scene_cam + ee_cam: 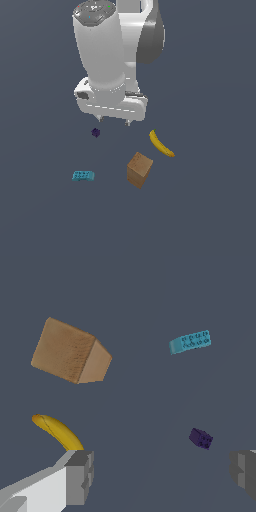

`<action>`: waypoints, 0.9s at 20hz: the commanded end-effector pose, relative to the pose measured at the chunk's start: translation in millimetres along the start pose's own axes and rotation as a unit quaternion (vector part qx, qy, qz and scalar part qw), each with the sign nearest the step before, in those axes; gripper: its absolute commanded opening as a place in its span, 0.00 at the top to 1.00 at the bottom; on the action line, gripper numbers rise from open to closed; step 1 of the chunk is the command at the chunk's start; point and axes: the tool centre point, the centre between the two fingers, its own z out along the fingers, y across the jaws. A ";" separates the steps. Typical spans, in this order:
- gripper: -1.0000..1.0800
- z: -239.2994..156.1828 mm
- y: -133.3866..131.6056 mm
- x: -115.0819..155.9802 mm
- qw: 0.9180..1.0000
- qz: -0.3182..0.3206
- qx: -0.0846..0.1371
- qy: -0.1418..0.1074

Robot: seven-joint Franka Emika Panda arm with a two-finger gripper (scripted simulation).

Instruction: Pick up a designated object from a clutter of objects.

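Ext. view: Panda arm w/ gripper (113,120) held above the dark floor (210,210), pointing down; two short fingertips (99,119) visible under the white hand body, set wide apart, nothing between them. Wrist view confirms: gripper (162,476) jaws spread, one grey finger pad (80,476) at one edge of frame, the other pad at the opposite edge, bare floor in the gap.

Teal studded brick (83,175) (190,342) (target): lies flat on floor, studs up, well apart from the jaws, out ahead of them and off toward the ext. view's left; untouched.

Dark purple cube (95,132) (200,438): tiny, nearest item to the jaws; in wrist view it sits within the span between the two fingers, closer to one finger, but ahead of the tips, not between the pads.

Brown box (139,169) (70,351): turned at an angle, resting flat on a face; ahead of the jaws, toward ext. view's right; well apart from brick.

Banana (161,143) (57,432): curved, lying on floor; in wrist view one end is hidden behind the finger w/ the white housing. Contact w/ that finger: cannot tell.

All four items separate, none touching another.
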 end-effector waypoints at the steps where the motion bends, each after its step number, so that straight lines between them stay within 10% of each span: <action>1: 0.04 7.6 4.7 9.7 0.999 0.034 0.003 0.000; 9: 0.04 39.3 25.3 46.1 0.986 0.168 0.012 0.003; 18: 0.04 80.4 53.4 82.9 0.949 0.315 0.016 0.007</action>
